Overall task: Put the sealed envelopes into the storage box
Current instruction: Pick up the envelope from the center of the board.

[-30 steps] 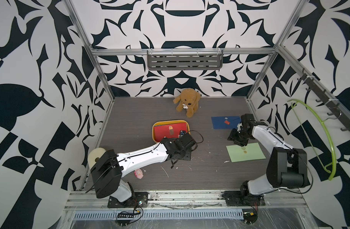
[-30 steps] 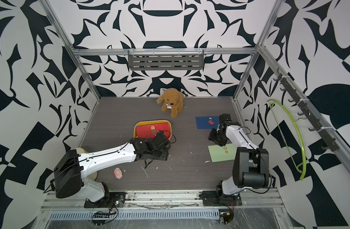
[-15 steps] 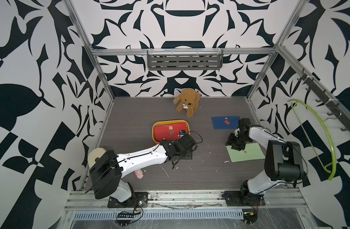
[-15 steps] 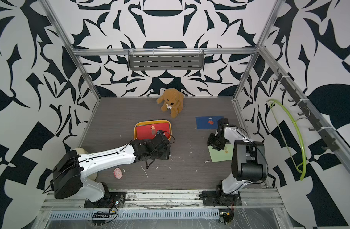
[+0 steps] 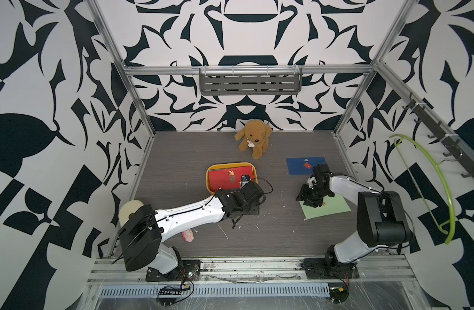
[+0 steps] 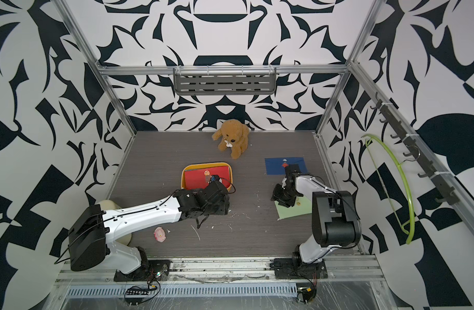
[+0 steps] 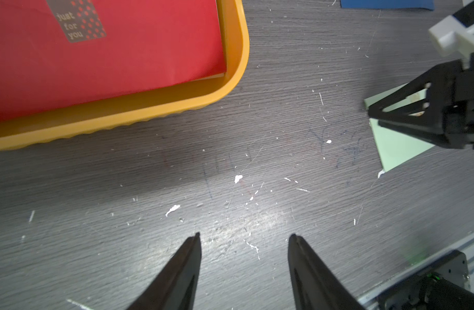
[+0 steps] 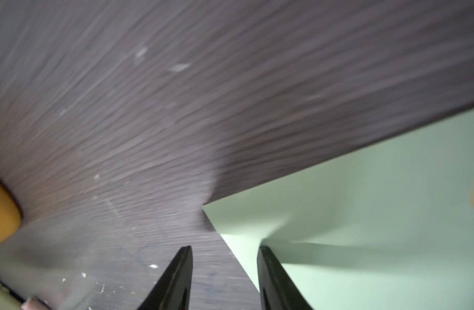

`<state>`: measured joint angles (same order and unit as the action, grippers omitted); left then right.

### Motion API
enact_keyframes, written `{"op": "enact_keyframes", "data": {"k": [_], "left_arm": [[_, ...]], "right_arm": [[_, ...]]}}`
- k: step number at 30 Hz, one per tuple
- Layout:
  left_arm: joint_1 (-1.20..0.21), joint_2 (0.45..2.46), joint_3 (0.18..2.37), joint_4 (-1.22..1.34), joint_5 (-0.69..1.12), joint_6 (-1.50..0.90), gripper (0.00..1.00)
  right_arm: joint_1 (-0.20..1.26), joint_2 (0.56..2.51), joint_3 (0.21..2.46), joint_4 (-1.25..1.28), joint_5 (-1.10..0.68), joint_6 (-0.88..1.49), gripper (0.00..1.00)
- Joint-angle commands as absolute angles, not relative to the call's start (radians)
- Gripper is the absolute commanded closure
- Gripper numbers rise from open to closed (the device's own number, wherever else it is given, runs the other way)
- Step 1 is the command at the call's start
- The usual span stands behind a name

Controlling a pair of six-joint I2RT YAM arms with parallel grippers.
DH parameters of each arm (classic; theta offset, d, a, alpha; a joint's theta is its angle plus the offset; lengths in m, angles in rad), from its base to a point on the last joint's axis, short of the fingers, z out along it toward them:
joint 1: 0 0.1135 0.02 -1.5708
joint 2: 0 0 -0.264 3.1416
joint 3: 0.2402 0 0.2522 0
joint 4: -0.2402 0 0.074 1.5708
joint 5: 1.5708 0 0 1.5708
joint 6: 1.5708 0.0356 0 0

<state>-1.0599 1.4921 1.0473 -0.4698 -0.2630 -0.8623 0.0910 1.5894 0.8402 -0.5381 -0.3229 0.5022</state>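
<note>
1. My left gripper (image 7: pixel 243 236) is released. Its jaws stand apart over the bare table (image 7: pixel 257 120) with nothing between them.
2. It hovers well above the table just beside the box (image 7: pixel 234 67), off the box's front corner on the side toward my right arm.
3. In both top views the box (image 5: pixel 208 178) sits mid-table. A red envelope (image 5: pixel 225 178) lies flat inside it and nearly fills it. Its sticker (image 7: pixel 77 21), reading "just for you", faces up.
4. My right gripper (image 8: pixel 225 248) is unclenched too and grasps nothing. It is down at the corner of the green envelope (image 8: pixel 378 214).
5. One of its fingers (image 8: pixel 273 271) presses on the paper, which puckers around the tip. The other finger (image 8: pixel 176 273) is over bare wood, and I cannot tell whether it touches. The envelope's edge runs through the gap between them.
6. The green envelope (image 5: pixel 332 208) lies flat on the table, outside the box and well apart from it, on my right.
7. A navy envelope (image 5: pixel 300 165) lies flat farther back, beyond my right gripper. It is also outside the box and clear of the green envelope, and it carries a small red seal.
8. A plush dog (image 5: pixel 254 139) sits by the back wall.
</note>
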Motion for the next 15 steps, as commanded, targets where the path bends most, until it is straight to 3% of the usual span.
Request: {"op": "enact_keyframes", "data": {"k": [1,10,15], "left_arm": [[-1.042,1.463,1.023,-0.468,-0.239,-0.852,0.41],[-1.040,1.471,0.987,-0.435,-0.200,-0.886,0.41],[-1.037,1.492,0.991,-0.430,-0.181,-0.880,0.41]], "right_arm": [[0.209,1.621,0.816,-0.475,-0.362,0.609,0.54],[0.516,1.722,0.958,-0.363,-0.345,0.814,0.56],[0.558,1.723,1.054,-0.420,-0.327,0.807,0.56]]}}
